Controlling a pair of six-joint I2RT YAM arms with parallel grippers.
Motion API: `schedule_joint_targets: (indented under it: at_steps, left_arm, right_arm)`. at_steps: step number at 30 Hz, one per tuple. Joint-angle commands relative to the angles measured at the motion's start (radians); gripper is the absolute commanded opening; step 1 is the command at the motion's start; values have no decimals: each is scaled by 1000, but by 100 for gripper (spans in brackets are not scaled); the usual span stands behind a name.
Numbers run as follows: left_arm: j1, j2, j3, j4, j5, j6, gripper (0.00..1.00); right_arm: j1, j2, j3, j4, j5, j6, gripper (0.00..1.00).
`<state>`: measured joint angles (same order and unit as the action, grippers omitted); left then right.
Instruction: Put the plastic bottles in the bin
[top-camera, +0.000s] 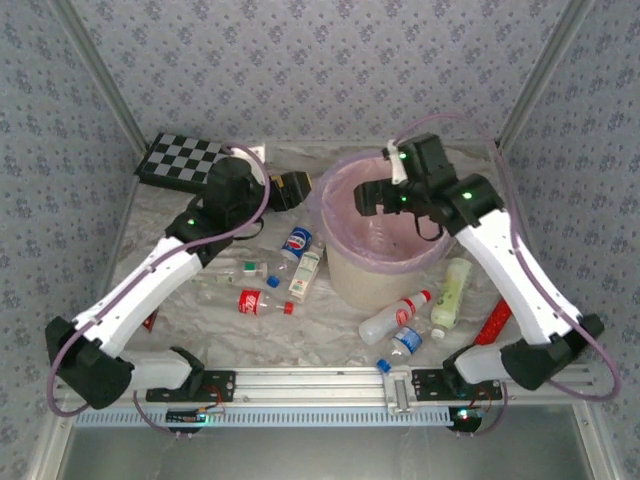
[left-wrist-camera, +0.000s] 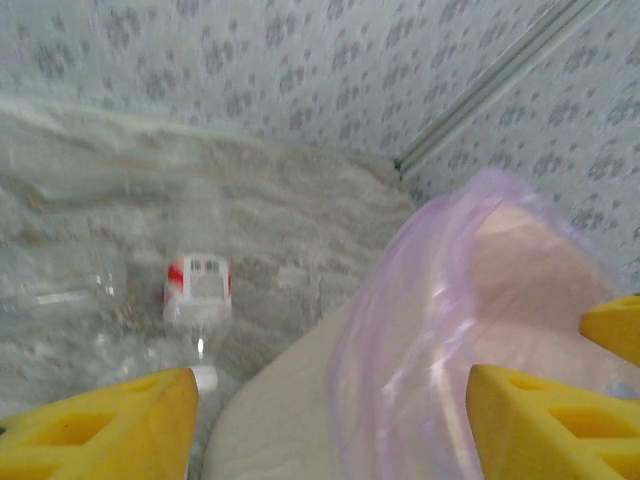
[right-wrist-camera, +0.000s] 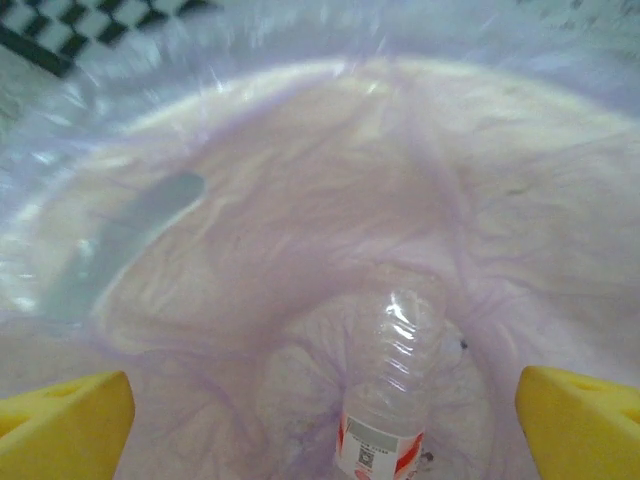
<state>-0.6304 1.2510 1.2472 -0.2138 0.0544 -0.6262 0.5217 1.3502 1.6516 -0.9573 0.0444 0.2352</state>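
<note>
The bin (top-camera: 372, 268), cream-white with a pink-purple bag, stands mid-table. My right gripper (top-camera: 372, 197) hovers over its mouth, open (right-wrist-camera: 320, 430) with nothing between the yellow fingers (right-wrist-camera: 62, 428). Below it, a clear bottle with a red-and-white label (right-wrist-camera: 392, 385) rests inside the bin (right-wrist-camera: 250, 220). My left gripper (top-camera: 293, 190) hangs open just left of the rim (left-wrist-camera: 330, 430), above the bin's wall (left-wrist-camera: 300, 400). Beyond it lies a red-labelled bottle (left-wrist-camera: 198, 290). Loose bottles lie left of the bin (top-camera: 296, 243), (top-camera: 305, 272), (top-camera: 262, 302) and in front of it (top-camera: 395, 318), (top-camera: 405, 342), (top-camera: 452, 290).
A black-and-white chequered board (top-camera: 185, 160) lies at the back left. A red object (top-camera: 497, 322) sits by the right arm's base, and a blue-capped bottle by the front rail. Patterned walls close in the table on three sides.
</note>
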Motion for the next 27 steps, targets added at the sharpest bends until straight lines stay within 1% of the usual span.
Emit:
schedule_joint_targets:
  at_steps: [1, 3, 5, 6, 8, 10, 12, 16, 20, 23, 25, 27]
  left_arm:
    - [-27, -23, 85, -58, -70, 77, 72]
    - [-55, 10, 118, -68, -66, 88, 72]
    - [-84, 55, 154, -88, -51, 99, 71]
    - [-100, 83, 175, -110, -50, 110, 70]
    - [-139, 122, 209, -166, -105, 159, 64]
    - [-169, 152, 227, -211, -175, 201, 62]
    - [-177, 173, 234, -237, -199, 210, 62]
    - [-180, 207, 245, -275, -228, 214, 60]
    - [-181, 233, 229, -248, -201, 201, 55]
    - [-181, 255, 234, -253, -179, 190, 53]
    - [-181, 258, 224, -245, -181, 182, 50]
    - [-180, 259, 218, -234, -186, 173, 44]
  right_arm:
    - [-66, -46, 36, -113, -3, 13, 100]
    - [-130, -80, 32, -138, -9, 35, 100]
    - [-216, -119, 6, -157, -7, 65, 100]
    - [-274, -136, -12, -177, 8, 81, 100]
    - [-401, -150, -55, -233, 36, 102, 100]
    - [-519, -147, -106, -281, 34, 98, 100]
    - [-581, -161, -175, -278, 28, 100, 100]
    - [-636, -208, -351, -202, 9, 159, 100]
    - [-643, -226, -555, -101, -25, 207, 100]
    - [-647, -205, -691, -40, -51, 240, 100]
    - [-649, -198, -746, -2, -65, 254, 100]
    - [-655, -200, -793, 40, -79, 265, 100]
